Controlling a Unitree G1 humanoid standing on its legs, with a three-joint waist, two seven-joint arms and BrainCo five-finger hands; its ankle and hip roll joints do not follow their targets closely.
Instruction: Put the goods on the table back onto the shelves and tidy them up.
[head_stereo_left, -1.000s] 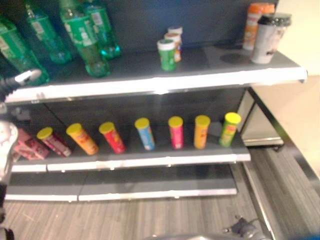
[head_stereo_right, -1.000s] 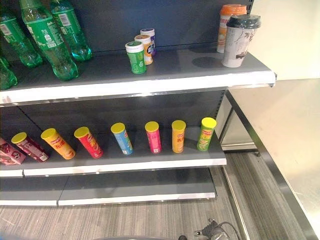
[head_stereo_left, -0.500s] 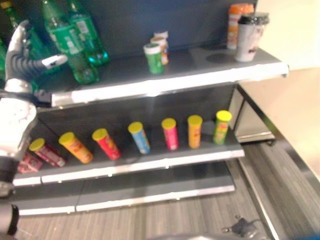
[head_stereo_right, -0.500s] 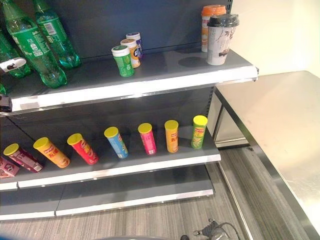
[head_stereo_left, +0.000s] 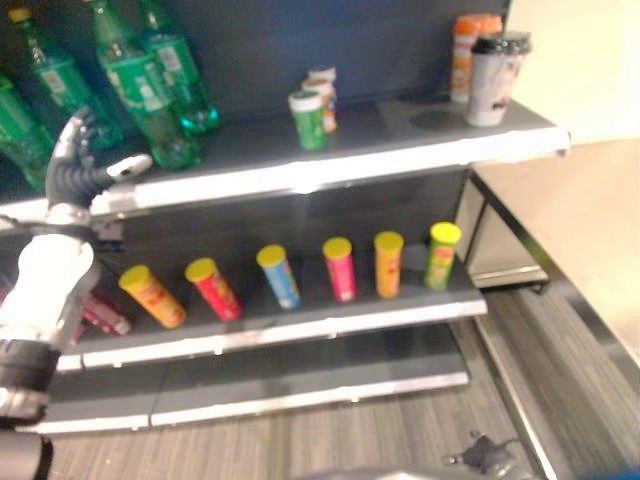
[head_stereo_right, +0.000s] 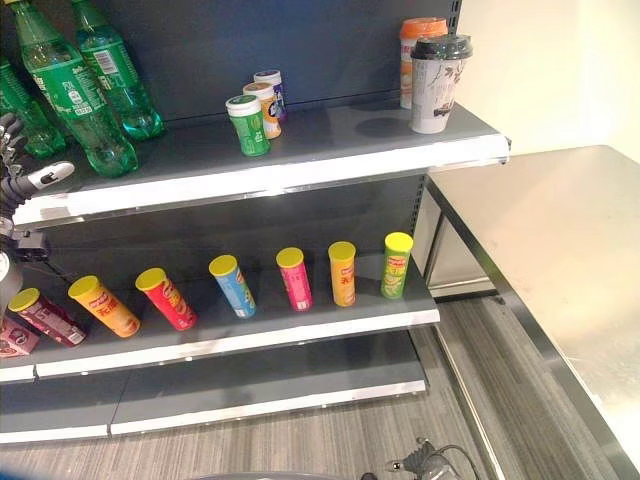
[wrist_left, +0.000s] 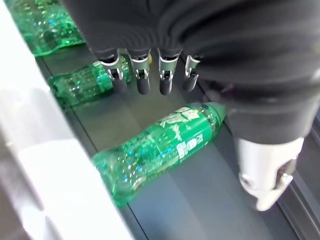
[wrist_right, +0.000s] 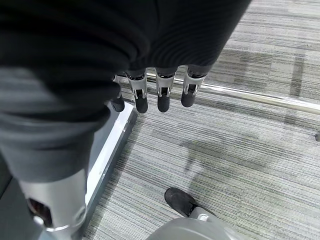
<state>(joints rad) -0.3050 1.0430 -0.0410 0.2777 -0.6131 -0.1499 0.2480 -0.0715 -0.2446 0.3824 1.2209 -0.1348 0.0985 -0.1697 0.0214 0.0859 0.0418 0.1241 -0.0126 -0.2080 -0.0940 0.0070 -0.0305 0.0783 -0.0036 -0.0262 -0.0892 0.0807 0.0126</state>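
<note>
Several ribbed green plastic bottles on smooth grey shelf; left hand open, right hand relaxed, empty.

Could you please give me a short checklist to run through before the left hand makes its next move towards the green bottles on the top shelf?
1. Left hand free to grasp: ok; its fingers are straight and hold nothing.
2. Nearest green plastic bottle within sight of the hand: ok; it shows just past the fingertips in the left wrist view, not yet touched.
3. Room around that bottle: not ok; other green bottles stand close beside it on the grey top shelf.
4. Right hand out of the way: ok; open, hanging over the grey striped floor.
5. Goods left on the steel table: ok; none on the part in view.
</note>
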